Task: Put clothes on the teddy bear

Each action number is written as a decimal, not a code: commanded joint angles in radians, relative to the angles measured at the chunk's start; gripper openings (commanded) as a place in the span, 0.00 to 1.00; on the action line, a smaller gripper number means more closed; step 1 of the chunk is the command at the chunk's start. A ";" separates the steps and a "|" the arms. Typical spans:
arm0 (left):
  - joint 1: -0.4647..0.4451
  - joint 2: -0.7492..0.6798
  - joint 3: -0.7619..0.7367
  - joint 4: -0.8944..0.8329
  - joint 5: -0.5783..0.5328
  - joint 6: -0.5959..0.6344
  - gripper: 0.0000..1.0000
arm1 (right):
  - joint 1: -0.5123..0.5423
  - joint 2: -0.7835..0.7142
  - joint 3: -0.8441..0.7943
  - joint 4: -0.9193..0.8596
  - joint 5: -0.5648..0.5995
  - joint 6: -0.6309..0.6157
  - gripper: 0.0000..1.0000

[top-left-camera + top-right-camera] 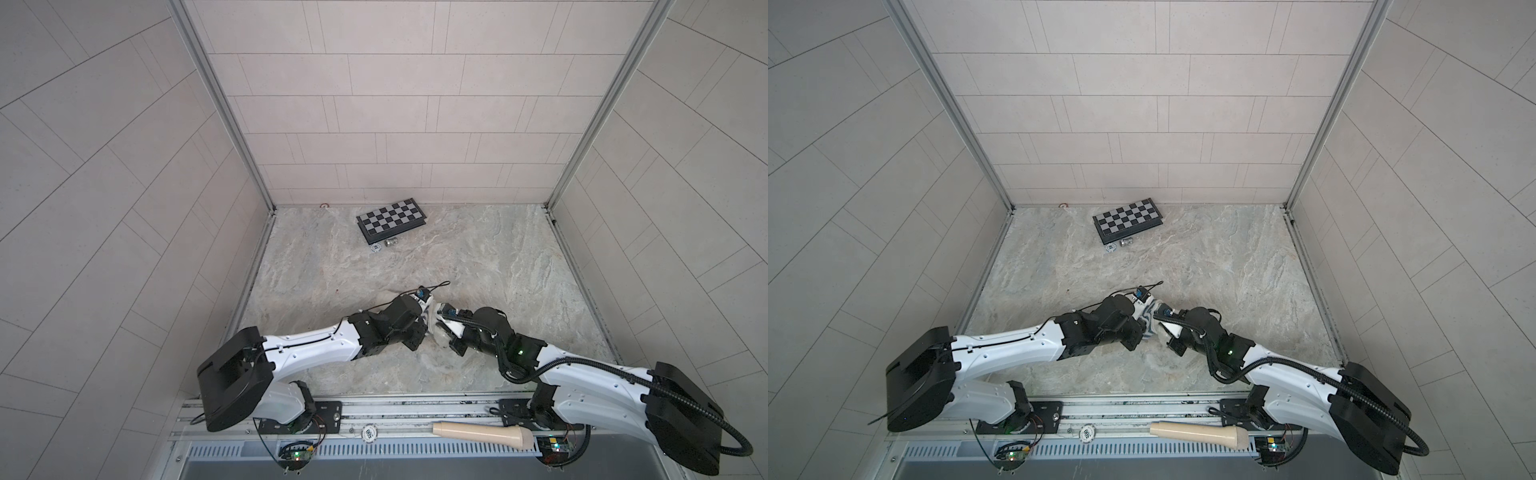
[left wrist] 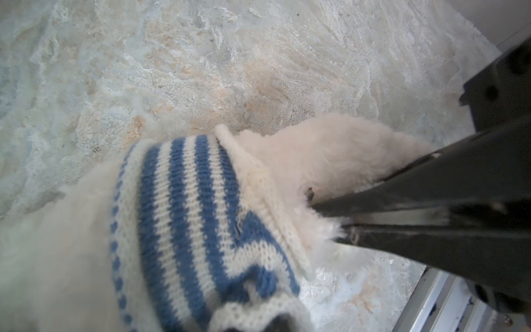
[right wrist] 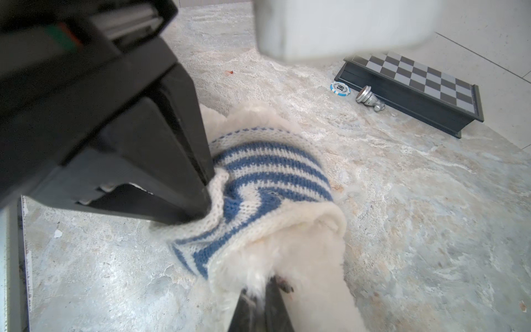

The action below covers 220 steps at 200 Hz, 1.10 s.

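Observation:
The teddy bear (image 2: 339, 143), fluffy and white, lies on the marbled table between both arms, mostly hidden under them in both top views. A blue-and-white striped shirt (image 2: 186, 207) is round its body (image 3: 273, 169); a strip of the shirt shows in a top view (image 1: 1148, 320). My left gripper (image 3: 208, 201) is shut on the shirt's white knitted hem, which bunches at its tips (image 2: 275, 323). Just beyond the shirt's other edge, my right gripper (image 3: 267, 286) is shut on the bear's fur (image 2: 316, 208). The bear's face is out of sight.
A folded chessboard box (image 1: 390, 218) lies near the back wall, with a poker chip (image 3: 340, 87) and a silver chess piece (image 3: 369, 99) beside it. A beige cylinder (image 1: 482, 434) rests on the front rail. Tiled walls close in three sides.

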State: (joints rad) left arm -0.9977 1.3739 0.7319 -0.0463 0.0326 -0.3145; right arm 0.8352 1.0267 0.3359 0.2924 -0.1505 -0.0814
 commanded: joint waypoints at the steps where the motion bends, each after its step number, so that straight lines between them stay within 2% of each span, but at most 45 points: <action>1: 0.043 -0.016 -0.038 0.075 0.035 -0.050 0.00 | 0.013 -0.028 0.011 0.139 -0.087 0.005 0.00; 61: 0.131 -0.090 -0.096 0.129 0.146 -0.171 0.00 | 0.015 -0.092 0.009 0.097 -0.067 -0.043 0.00; 80: 0.171 -0.122 -0.118 0.147 0.165 -0.229 0.00 | 0.015 -0.126 0.035 0.030 -0.061 -0.050 0.23; 98: 0.214 -0.147 -0.139 0.182 0.208 -0.290 0.00 | 0.018 -0.182 0.053 -0.029 -0.059 -0.062 0.35; 112: 0.226 -0.169 -0.146 0.196 0.221 -0.314 0.00 | 0.020 -0.229 0.054 -0.064 -0.059 -0.079 0.52; 124: 0.229 -0.181 -0.141 0.193 0.224 -0.327 0.00 | 0.022 -0.260 0.054 -0.094 -0.060 -0.089 0.58; 171: 0.239 -0.216 -0.101 0.210 0.244 -0.421 0.00 | 0.058 -0.297 0.051 -0.125 -0.045 -0.100 0.60; 220: 0.240 -0.224 -0.037 0.271 0.275 -0.561 0.00 | 0.069 -0.196 0.032 -0.005 -0.038 -0.087 0.62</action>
State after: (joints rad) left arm -0.7639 1.1713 0.6353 0.1234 0.2783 -0.7818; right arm 0.8925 0.7895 0.3775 0.2161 -0.1947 -0.1574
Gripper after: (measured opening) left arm 0.055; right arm 0.614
